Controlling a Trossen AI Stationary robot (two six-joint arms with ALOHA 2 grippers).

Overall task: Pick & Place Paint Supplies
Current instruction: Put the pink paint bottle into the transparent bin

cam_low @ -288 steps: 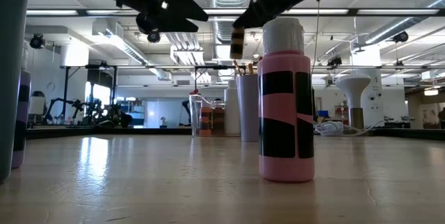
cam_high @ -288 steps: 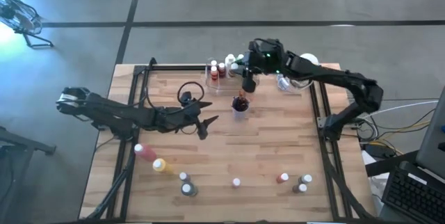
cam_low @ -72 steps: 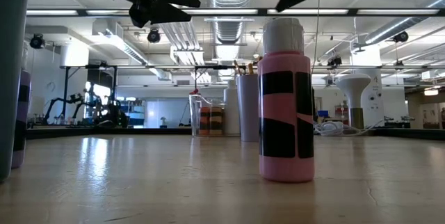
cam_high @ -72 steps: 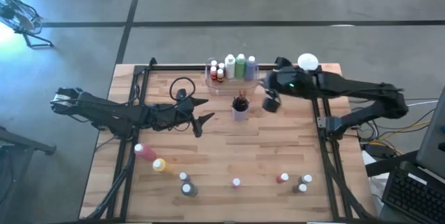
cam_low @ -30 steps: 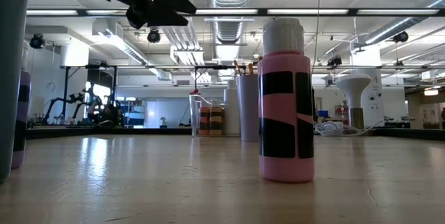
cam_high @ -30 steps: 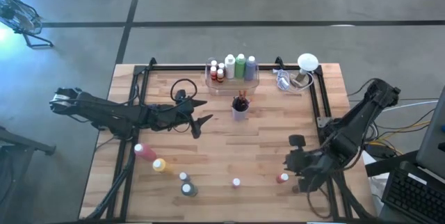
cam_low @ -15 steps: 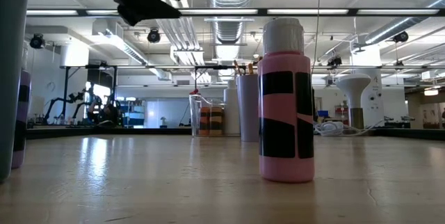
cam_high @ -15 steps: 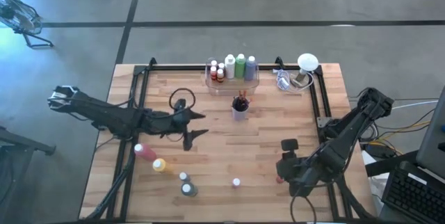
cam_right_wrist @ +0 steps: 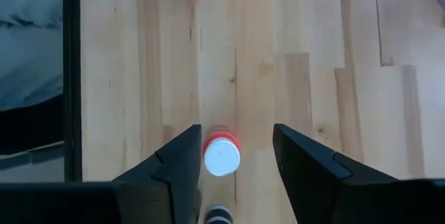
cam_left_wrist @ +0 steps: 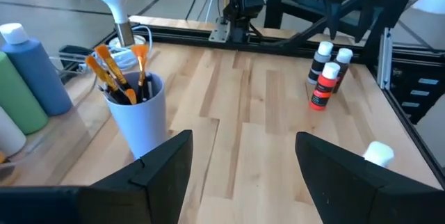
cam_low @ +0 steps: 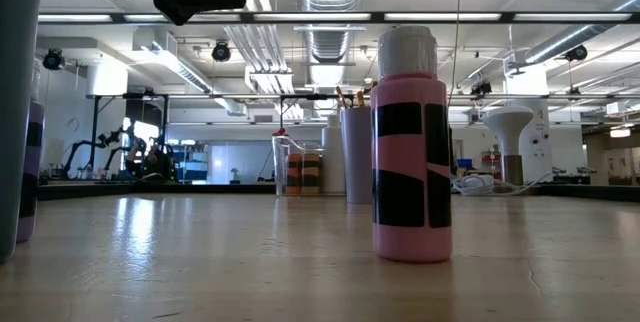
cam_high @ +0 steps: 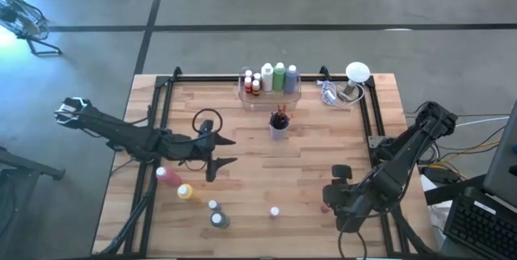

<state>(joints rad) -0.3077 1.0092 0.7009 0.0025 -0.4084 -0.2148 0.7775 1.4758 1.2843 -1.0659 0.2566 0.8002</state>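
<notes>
Right arm has swung off the rear bin down to the front right corner of the table (cam_high: 323,143); left arm has slid toward the front left. Right gripper (cam_right_wrist: 226,158) hangs directly over a red bottle with a white cap (cam_right_wrist: 222,156), fingers spread either side of it with a gap on both sides, not gripping. In the high view that bottle is mostly hidden under the arm, and the gripper itself is hard to make out there. Another capped bottle (cam_right_wrist: 220,215) is cut off at the frame edge. Left gripper (cam_high: 224,151) is wide open and empty, above bare wood near the pink bottle (cam_high: 167,176) and yellow bottle (cam_high: 186,191). Its wrist view looks at the brush cup (cam_left_wrist: 138,112) with orange-tipped paintbrushes (cam_left_wrist: 115,78). Clear bin (cam_high: 269,92) at the back edge holds the taller bottles. In the low view a pink bottle (cam_low: 411,152) fills the foreground.
</notes>
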